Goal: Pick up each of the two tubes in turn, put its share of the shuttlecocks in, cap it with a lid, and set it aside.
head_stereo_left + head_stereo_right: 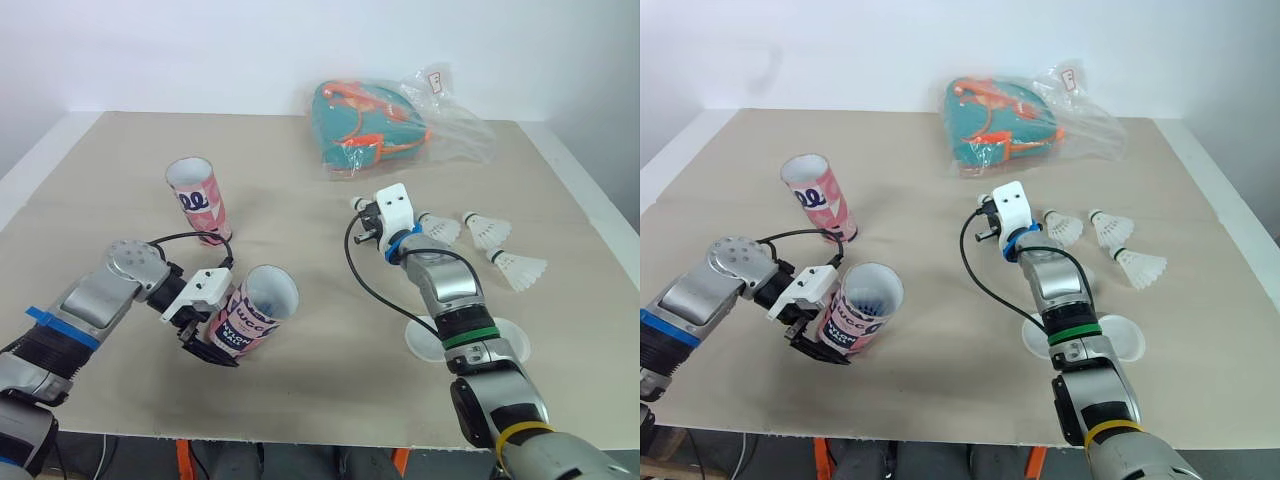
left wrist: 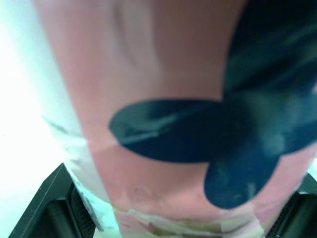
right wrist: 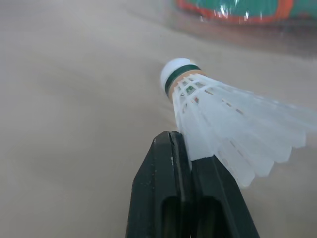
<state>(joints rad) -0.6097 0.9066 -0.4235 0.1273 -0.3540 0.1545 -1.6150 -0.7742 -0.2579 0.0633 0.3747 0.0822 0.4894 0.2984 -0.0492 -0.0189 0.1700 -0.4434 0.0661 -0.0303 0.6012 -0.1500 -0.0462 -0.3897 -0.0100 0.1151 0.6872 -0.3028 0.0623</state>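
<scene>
While left end effector [image 1: 205,340] grips tilted tube [image 1: 252,318], right end effector [image 3: 182,144] pinches shuttlecock [image 3: 223,124]; bagged pouch [image 1: 370,125] ahead.

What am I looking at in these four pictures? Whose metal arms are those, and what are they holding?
These are the arms of a humanoid robot. Two pictures come from cameras in its head, looking down over a table. The other two come from a camera on each wrist. The left gripper is closed around a pink tube, tilted with its open mouth upward. The right gripper pinches a shuttlecock by its feathers. On the table are a second pink tube standing upright, several more shuttlecocks, two white lids beside the right arm, and a teal bag in clear plastic.
</scene>
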